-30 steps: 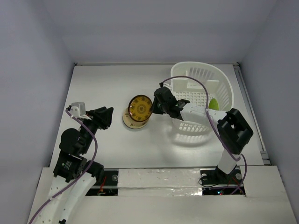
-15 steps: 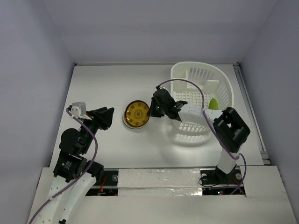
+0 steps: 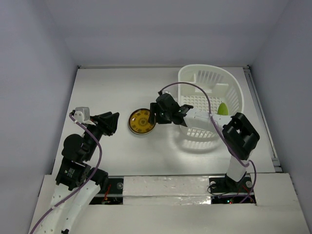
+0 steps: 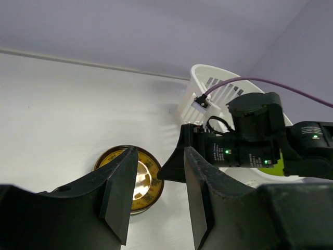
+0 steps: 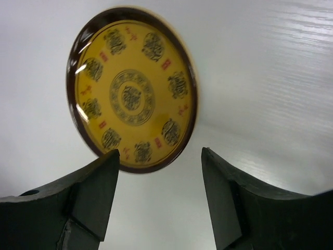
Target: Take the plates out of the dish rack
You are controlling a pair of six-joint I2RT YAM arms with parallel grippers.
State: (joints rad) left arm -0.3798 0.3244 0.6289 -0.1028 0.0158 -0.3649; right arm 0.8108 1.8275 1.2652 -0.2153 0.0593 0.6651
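Note:
An amber-yellow patterned plate (image 3: pixel 142 121) (image 5: pixel 132 94) lies flat on the table left of the dish rack (image 3: pixel 209 78), with a pale rim of another plate (image 3: pixel 140 132) showing under it. My right gripper (image 3: pixel 155 116) (image 5: pixel 158 156) hovers at the amber plate's right edge, open, with nothing between its fingers. A lime green plate (image 3: pixel 223 108) stands on edge inside the rack. My left gripper (image 3: pixel 115 123) (image 4: pixel 160 156) waits left of the plates, jaws apart and empty. Through its gap I see the amber plate (image 4: pixel 141 177) and the rack (image 4: pixel 208 94).
The right arm (image 3: pixel 241 134) reaches across the rack's front wall, its purple cable (image 3: pixel 195 87) looping over the basket. Walls close the table in at the back and on both sides. The arm bases stand at the near edge.
The right gripper has brought the tilted amber plate down flat onto the pale plate and opened, letting it go. The left arm has not moved.

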